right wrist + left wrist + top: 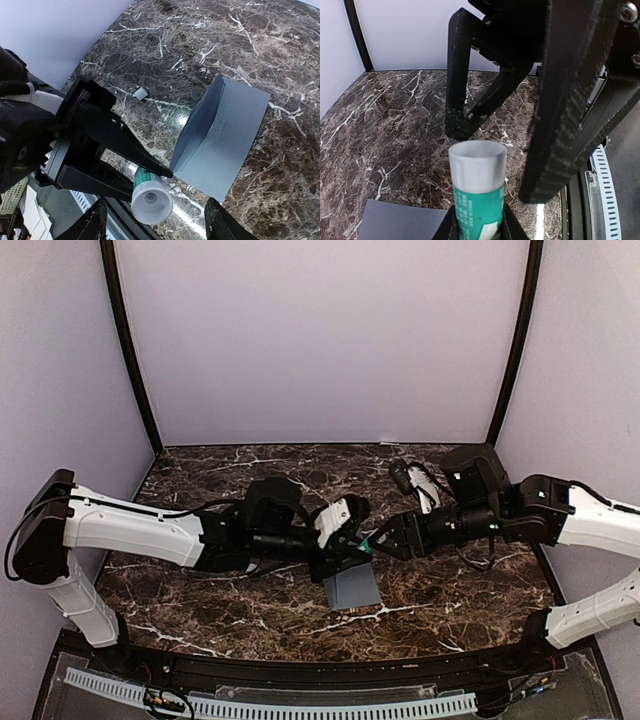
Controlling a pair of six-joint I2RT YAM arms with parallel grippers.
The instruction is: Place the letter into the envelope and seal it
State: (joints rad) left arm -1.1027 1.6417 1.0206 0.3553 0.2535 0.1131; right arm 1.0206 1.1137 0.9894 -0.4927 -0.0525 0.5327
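Left gripper (350,546) is clamped on the glue stick (477,195), and right gripper (386,538) sits wide open, holding nothing, just off its tip. Envelope (353,588) lies directly below both (flap raised, letter not visible), nearest the left one.

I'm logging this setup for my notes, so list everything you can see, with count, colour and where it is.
envelope: one, blue-grey, lying on the table near the middle front, one side folded up.
glue stick: one, white with a green label, clamped in the left gripper, close to the envelope.
small white piece: one, white, on the table, apart from the envelope; too small to identify.
letter: none visible.
table: one, dark brown marble with white veins, under everything.
left gripper: one, black, shut on the glue stick.
right gripper: one, black, open, facing the glue stick's end.
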